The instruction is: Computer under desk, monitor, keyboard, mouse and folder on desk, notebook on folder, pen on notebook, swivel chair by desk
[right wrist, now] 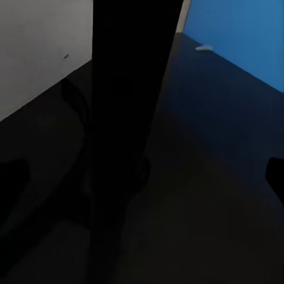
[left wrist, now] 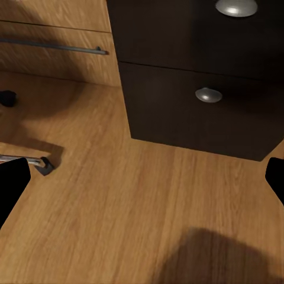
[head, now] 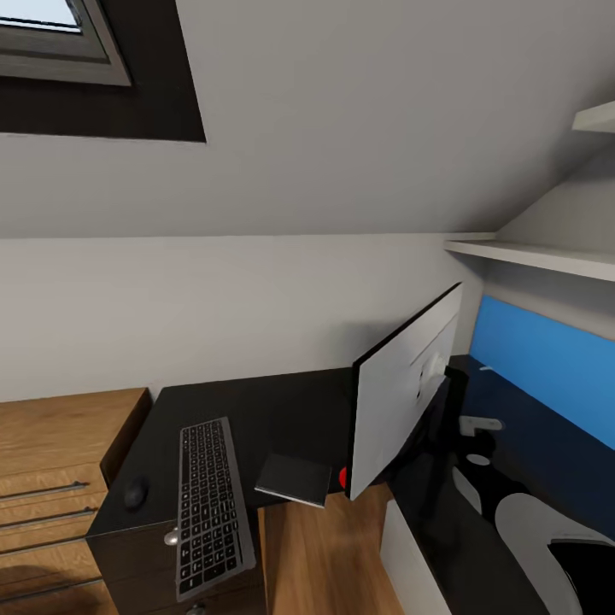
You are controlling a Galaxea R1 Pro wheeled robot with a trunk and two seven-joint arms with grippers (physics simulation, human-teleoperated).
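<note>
Monitor (head: 401, 397) tilts beside keyboard (head: 212, 504) on table (head: 282, 410); I'd steady it upright slowly, my hands' grip state I can't tell.

Left claw (left wrist: 142, 177) open wide, fingers (left wrist: 12, 183) at the frame edges.

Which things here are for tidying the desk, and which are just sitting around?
For the job:
desk
monitor
keyboard
mouse
dark flat book, maybe the folder or notebook

Just around:
wooden drawers
shelf
window
blue wall panel
</note>
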